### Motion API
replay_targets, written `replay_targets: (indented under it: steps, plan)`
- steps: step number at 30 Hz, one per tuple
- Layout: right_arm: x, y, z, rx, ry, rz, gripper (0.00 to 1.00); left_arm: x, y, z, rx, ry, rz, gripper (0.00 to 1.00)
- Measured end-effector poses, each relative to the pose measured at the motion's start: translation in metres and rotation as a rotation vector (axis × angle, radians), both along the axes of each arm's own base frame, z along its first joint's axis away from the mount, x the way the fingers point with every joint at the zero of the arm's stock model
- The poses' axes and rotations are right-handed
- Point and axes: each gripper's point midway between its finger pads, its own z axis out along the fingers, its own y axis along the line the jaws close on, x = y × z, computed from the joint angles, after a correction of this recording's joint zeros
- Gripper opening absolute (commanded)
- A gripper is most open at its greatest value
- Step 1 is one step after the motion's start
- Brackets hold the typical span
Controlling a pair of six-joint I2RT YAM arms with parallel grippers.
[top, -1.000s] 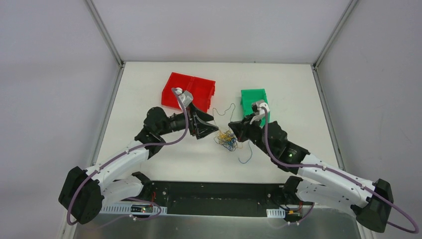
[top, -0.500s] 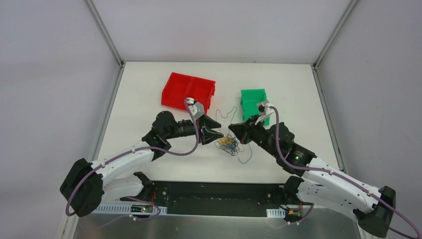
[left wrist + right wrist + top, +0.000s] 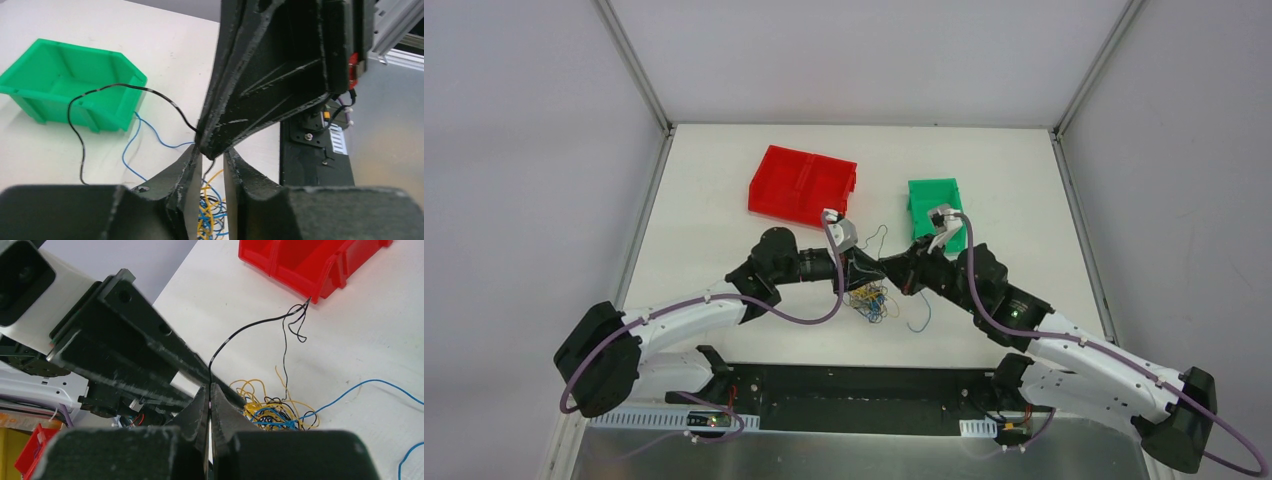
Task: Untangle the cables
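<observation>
Yellow, blue and dark cables [image 3: 869,299] lie mostly knotted near the front edge of the tabletop [image 3: 724,200]: right claw [image 3: 209,392] pinches one dark strand [image 3: 250,327], left claw [image 3: 212,162] narrowly parted.

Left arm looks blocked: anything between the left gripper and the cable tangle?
Yes: the right gripper, shut on the black wire, has its tip at the left gripper's open mouth, just above the tangle.
</observation>
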Motion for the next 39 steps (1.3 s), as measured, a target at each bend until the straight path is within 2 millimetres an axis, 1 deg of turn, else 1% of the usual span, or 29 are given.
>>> replay_targets:
  steps: [1, 2, 3, 4, 6, 7, 8, 10, 12, 14, 17, 19, 21, 24, 26, 28, 31, 35, 36, 39]
  plan:
    - [-0.001, 0.001, 0.000, 0.001, 0.001, 0.005, 0.00, -0.001, -0.001, 0.000, 0.003, -0.005, 0.000, 0.00]
    - [-0.001, 0.000, 0.000, 0.001, 0.000, 0.004, 0.00, 0.001, -0.001, -0.001, 0.014, -0.010, 0.005, 0.00]
    - [0.000, 0.000, 0.001, 0.003, 0.000, 0.003, 0.04, 0.001, 0.000, -0.002, 0.017, -0.006, 0.008, 0.00]
    - [0.000, 0.000, 0.001, 0.003, 0.001, 0.002, 0.20, 0.003, 0.000, -0.002, 0.023, -0.008, 0.017, 0.00]
    - [0.001, 0.000, 0.002, 0.004, -0.002, -0.003, 0.61, 0.004, 0.000, -0.002, 0.029, -0.005, 0.027, 0.00]
    - [0.003, -0.001, 0.003, 0.008, -0.006, -0.010, 0.71, 0.006, 0.001, -0.003, 0.036, 0.001, 0.042, 0.00]
    - [0.003, -0.001, 0.005, 0.016, -0.009, -0.012, 0.76, 0.008, 0.003, -0.003, 0.042, 0.009, 0.065, 0.00]
    - [0.005, -0.002, 0.010, 0.029, -0.030, -0.023, 0.81, 0.015, 0.009, -0.003, 0.051, 0.026, 0.127, 0.00]
    - [0.008, -0.005, 0.011, 0.046, -0.056, -0.043, 0.82, 0.023, 0.019, 0.002, 0.051, 0.044, 0.212, 0.00]
    - [0.011, -0.009, 0.006, 0.045, -0.087, -0.060, 0.82, 0.029, 0.030, 0.014, 0.032, 0.048, 0.283, 0.00]
    - [0.013, -0.008, -0.012, 0.009, -0.124, -0.050, 0.80, 0.028, 0.041, 0.034, -0.016, 0.032, 0.329, 0.00]
    - [0.012, -0.002, -0.027, -0.031, -0.135, -0.014, 0.79, 0.026, 0.047, 0.046, -0.048, 0.025, 0.344, 0.00]
    - [0.009, 0.008, -0.040, -0.071, -0.135, 0.047, 0.78, 0.024, 0.052, 0.054, -0.071, 0.022, 0.360, 0.00]
    - [-0.002, 0.024, -0.062, -0.134, -0.131, 0.142, 0.78, 0.022, 0.054, 0.056, -0.076, 0.040, 0.362, 0.00]
    - [-0.010, 0.031, -0.071, -0.164, -0.132, 0.188, 0.78, 0.021, 0.053, 0.053, -0.058, 0.064, 0.356, 0.00]
    - [-0.016, 0.035, -0.075, -0.177, -0.140, 0.226, 0.78, 0.020, 0.051, 0.053, -0.048, 0.089, 0.345, 0.00]
    - [-0.020, 0.039, -0.072, -0.171, -0.157, 0.254, 0.76, 0.017, 0.048, 0.054, -0.049, 0.110, 0.328, 0.00]
    - [-0.017, 0.049, -0.067, -0.171, -0.163, 0.273, 0.66, 0.014, 0.047, 0.054, -0.056, 0.131, 0.313, 0.00]
    - [-0.017, 0.051, -0.067, -0.175, -0.162, 0.277, 0.61, 0.013, 0.046, 0.055, -0.059, 0.138, 0.311, 0.00]
    - [-0.014, 0.059, -0.072, -0.202, -0.152, 0.283, 0.38, 0.015, 0.047, 0.055, -0.064, 0.150, 0.315, 0.00]
